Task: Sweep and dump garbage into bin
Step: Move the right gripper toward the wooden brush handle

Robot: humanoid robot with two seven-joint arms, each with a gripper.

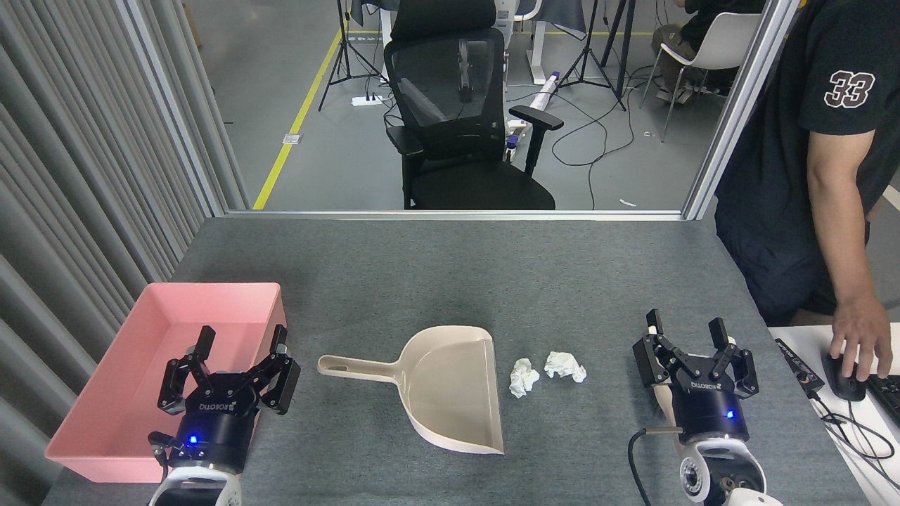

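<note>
**Both grippers wide open, nothing held**

Left gripper [241,346]: fingers spread wide, empty, hovering over the pink bin [112,393] at the table's [422,281] front-left corner. Right gripper [688,334]: fingers apart too, empty, near the front-right edge. Btwn them, mid-table toward the front: beige dustpan [443,386], handle pointing left, w/ two tissue wads [548,371] just beside its open mouth.
</note>
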